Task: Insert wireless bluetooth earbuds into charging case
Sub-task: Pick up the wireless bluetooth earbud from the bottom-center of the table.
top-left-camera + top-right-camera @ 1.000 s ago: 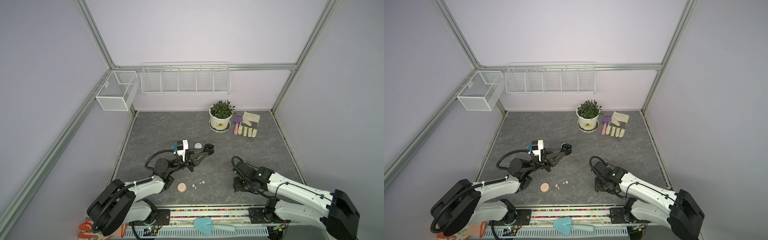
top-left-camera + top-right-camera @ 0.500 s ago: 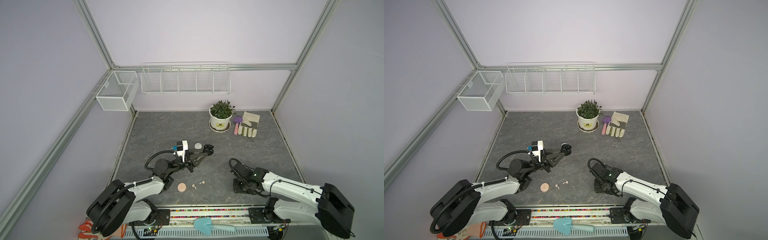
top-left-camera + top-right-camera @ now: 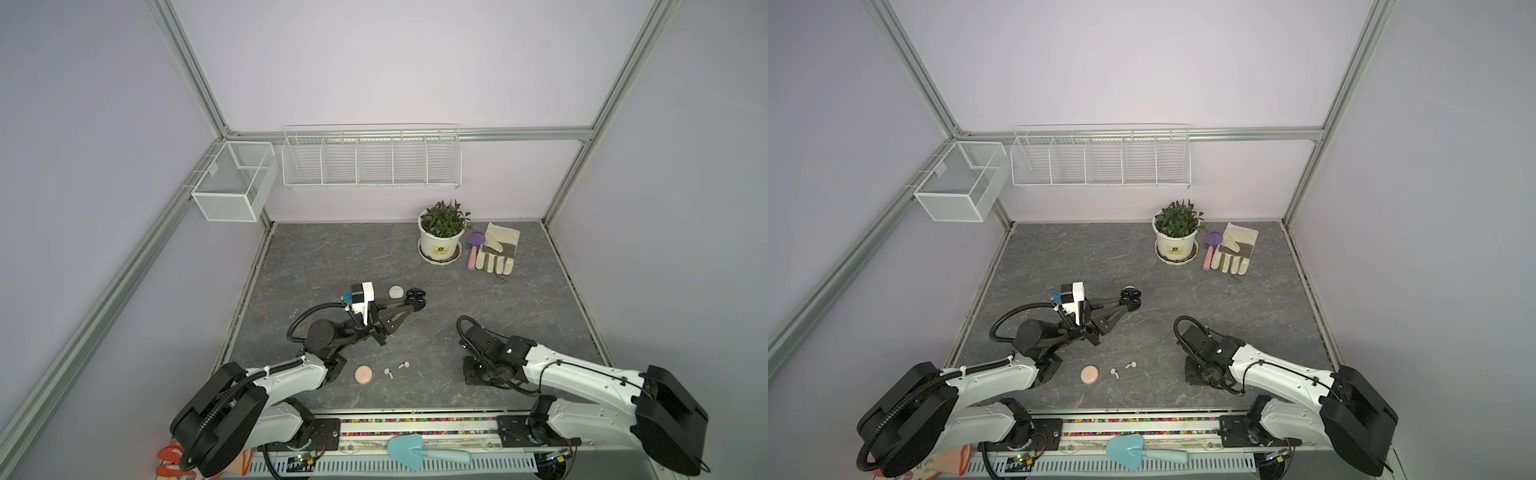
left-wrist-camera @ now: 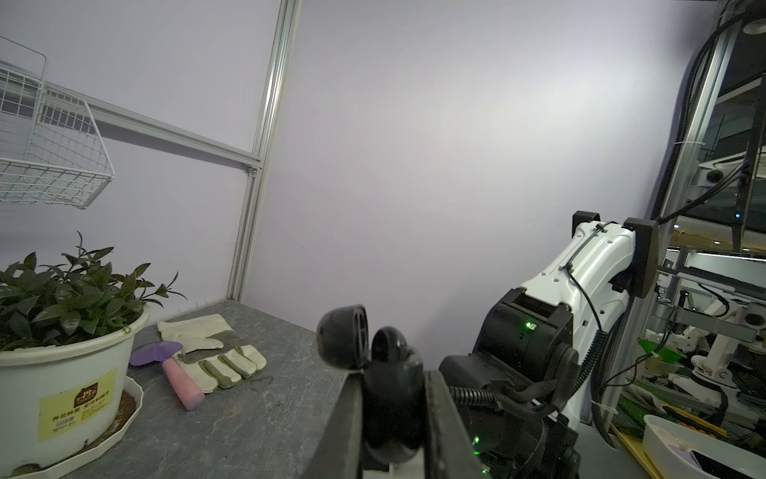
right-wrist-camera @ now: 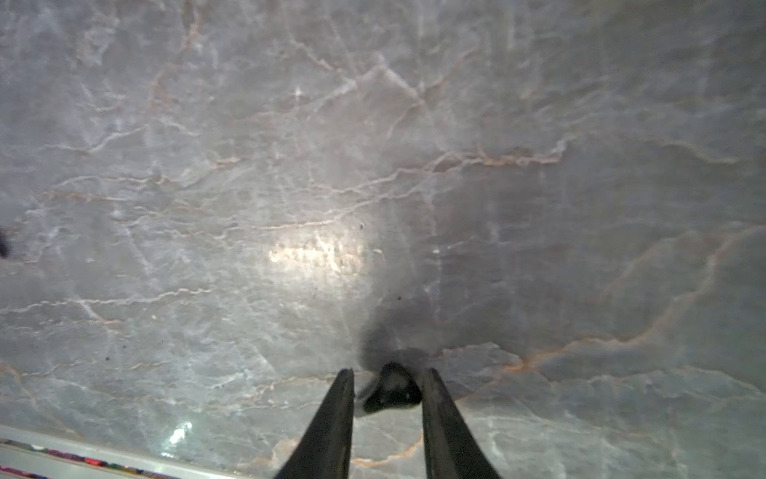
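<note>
Yellow label [image 4: 76, 404] on the front of the white flowerpot [image 4: 25, 373]: a dark square logo above 1 line of dark Chinese characters, with finer print beneath, all too soft to read with certainty. In both top views the same label [image 3: 441, 249] [image 3: 1175, 249] shows only as a small yellow patch with a dark mark.
</note>
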`<state>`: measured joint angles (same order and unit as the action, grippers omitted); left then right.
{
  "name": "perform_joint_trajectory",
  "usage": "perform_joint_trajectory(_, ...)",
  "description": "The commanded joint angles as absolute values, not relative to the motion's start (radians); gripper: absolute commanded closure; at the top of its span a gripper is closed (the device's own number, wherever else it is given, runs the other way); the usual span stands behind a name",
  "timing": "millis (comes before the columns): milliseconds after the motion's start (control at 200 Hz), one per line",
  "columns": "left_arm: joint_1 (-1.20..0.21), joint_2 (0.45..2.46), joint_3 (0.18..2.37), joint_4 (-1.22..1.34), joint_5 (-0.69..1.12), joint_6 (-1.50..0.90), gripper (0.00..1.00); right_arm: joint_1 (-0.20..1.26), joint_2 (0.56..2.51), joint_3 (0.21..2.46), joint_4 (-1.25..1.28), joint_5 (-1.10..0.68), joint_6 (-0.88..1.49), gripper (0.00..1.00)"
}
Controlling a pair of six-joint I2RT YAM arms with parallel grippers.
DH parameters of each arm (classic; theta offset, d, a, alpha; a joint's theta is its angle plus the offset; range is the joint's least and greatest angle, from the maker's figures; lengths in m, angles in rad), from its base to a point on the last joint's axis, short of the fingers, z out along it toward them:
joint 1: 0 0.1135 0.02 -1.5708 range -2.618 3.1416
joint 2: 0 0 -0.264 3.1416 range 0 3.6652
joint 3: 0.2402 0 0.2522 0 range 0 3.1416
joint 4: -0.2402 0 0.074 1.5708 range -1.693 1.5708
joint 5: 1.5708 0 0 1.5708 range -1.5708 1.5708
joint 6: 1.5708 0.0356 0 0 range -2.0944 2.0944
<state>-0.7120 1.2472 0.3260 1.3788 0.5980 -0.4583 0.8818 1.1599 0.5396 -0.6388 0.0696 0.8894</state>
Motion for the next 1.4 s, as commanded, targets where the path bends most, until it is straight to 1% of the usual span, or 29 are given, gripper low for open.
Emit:
perform_joint_trajectory(0,-0.715,1.247,0.330,1.416,0.592,-0.449,1.00,0.890,1.160,0.528,-0.673,0.072,0.898,0.68)
perform_joint_trajectory(115,-0.715,1.251,0.336,1.415,0.597,-0.450,1.00,0.891,1.177,0.537,-0.677,0.065,0.894,0.65)
perform_joint_trajectory(440,-0.715,1.249,0.333,1.416,0.600,-0.452,1.00,0.928,1.255,0.578,-0.661,0.067,0.893,0.65)
perform_joint_trajectory(830,-0.715,1.239,0.327,1.416,0.594,-0.449,1.00,0.941,1.284,0.612,-0.724,0.124,0.879,0.70)
perform_joint_trajectory(1124,-0.715,1.223,0.314,1.416,0.577,-0.445,1.00,0.954,1.316,0.632,-0.720,0.125,0.879,0.74)
perform_joint_trajectory(1394,-0.715,1.218,0.310,1.416,0.573,-0.440,1.00,0.960,1.324,0.640,-0.732,0.133,0.881,0.75)
